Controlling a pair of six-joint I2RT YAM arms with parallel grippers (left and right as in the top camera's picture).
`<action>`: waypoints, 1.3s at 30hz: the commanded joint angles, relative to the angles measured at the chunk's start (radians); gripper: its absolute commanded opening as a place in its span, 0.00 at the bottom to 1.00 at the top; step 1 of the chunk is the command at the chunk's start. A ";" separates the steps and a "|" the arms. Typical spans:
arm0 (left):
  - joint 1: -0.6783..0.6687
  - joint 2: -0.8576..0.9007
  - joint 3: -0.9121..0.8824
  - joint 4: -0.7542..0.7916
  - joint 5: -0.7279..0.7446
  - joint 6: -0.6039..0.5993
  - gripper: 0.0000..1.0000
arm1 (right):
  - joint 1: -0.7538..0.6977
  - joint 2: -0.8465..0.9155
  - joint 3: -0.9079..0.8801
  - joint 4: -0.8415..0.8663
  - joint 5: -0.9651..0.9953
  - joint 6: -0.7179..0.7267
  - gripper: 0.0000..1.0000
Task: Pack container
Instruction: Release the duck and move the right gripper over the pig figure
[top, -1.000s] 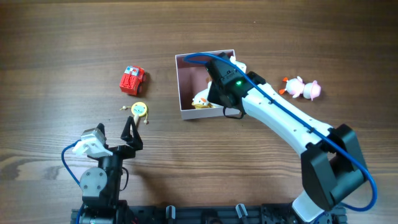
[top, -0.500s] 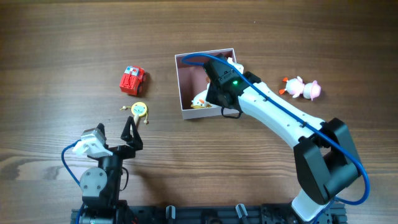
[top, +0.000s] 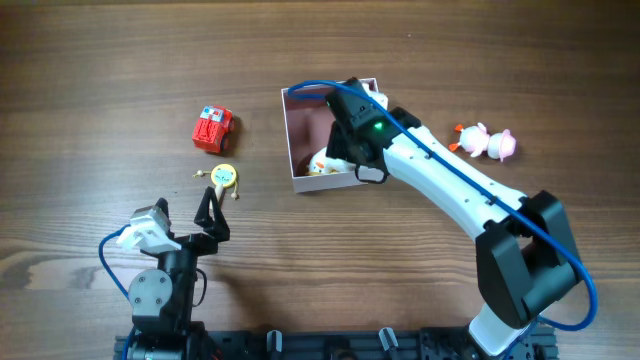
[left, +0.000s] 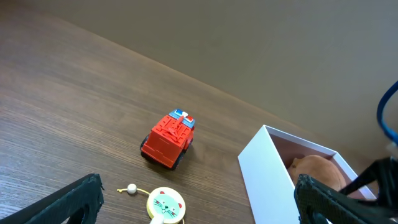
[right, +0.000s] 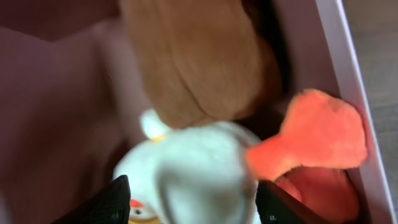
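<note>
Dark wood-grain table (top: 90, 60) — plain taupe wall (left: 280, 43) behind.

Red truck (top: 212, 130) near yellow cat disc (top: 224, 176); pink toys (top: 485, 142) apart.

Overhead looks straight down on the table (top: 120, 60). Left wrist peers low across it, container (left: 264, 171) at lower right; right wrist is close inside it.

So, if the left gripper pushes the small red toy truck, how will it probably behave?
The red toy truck looks like hard plastic, so probably stiff and light. Dark wheels show under it, so a push along its length may roll it away. Its low, boxy body seems unlikely to tip.
</note>
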 joint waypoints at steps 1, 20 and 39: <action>0.008 -0.003 -0.005 0.005 -0.006 0.019 1.00 | 0.000 0.006 0.106 -0.037 0.045 -0.073 0.64; 0.008 -0.003 -0.005 0.005 -0.006 0.019 1.00 | -0.336 -0.058 0.293 -0.328 0.191 -0.325 0.84; 0.008 -0.003 -0.005 0.005 -0.006 0.019 1.00 | -0.686 -0.049 -0.039 -0.090 0.108 -0.555 1.00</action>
